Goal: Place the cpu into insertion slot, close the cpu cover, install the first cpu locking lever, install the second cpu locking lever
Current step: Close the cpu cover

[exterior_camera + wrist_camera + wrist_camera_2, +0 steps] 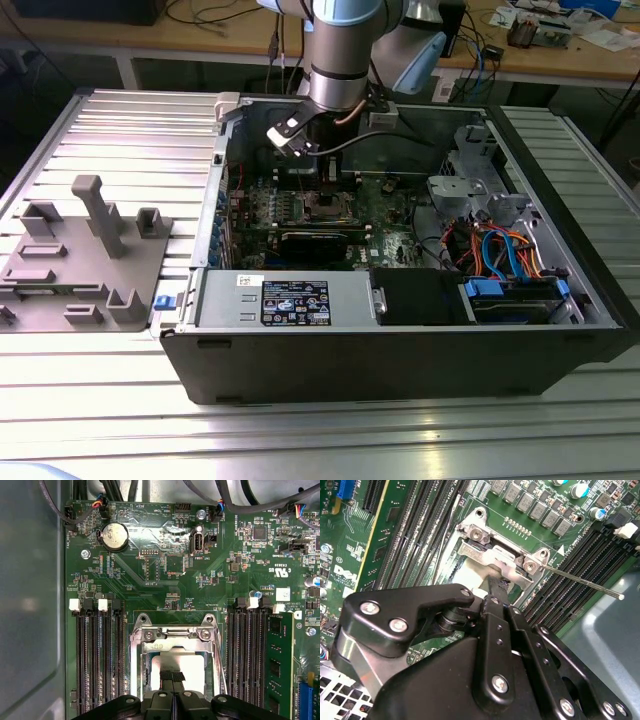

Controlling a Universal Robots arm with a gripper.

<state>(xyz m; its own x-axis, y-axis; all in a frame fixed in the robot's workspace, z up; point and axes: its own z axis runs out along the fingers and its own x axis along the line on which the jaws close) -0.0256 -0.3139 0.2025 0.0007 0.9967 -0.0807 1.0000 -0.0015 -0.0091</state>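
On a ribbed metal counter (110,130), an open computer case (400,350) lying flat. Just beside it, at the exterior view's left, a grey moulded fixture (85,255). Reaching down into the case from above, the arm (340,60), with the end effector (173,672) low over the green board (165,580).

End effector: black fingers (166,676) pressed together, with a hairline seam between the two tips. Tips set over the middle of the cpu (192,667); touching it or just above it, cannot tell.

Cpu: seated flat in the slot (322,207), its pale silver top showing through the window of the cover (175,647). Cover: down over the cpu, level with the silvery rim, hinge end toward the coin cell (114,535).

In the second wrist view, a thin lever (580,581) running out from one hinge corner of the slot. Slants across the black memory slots (565,600), tip well clear of the slot and out over the grey case wall.

In the first wrist view, memory slots in banks on both sides of the slot, with a green memory stick (277,665) standing in the outer bank on one side.
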